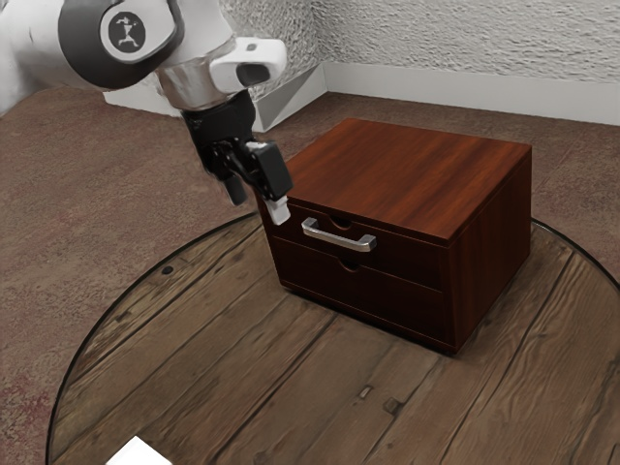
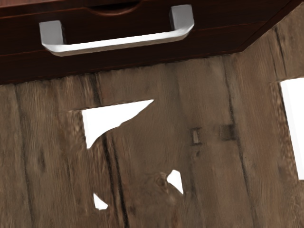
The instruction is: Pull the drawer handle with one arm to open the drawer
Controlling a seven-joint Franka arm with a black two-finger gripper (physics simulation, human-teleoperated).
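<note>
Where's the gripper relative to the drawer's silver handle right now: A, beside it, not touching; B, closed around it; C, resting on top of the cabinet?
A: the gripper hangs to the exterior view's left of the silver handle, near the front corner of the cabinet, with a clear gap between gripper and handle.

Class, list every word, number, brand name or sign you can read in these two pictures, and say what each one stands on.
Words, numbers, brand names: none can be read.
Sign: one small white emblem, a figure inside a ring with no letters, on the round grey cap of the arm.
The cabinet, the drawer handle and the table bear no writing.
</note>
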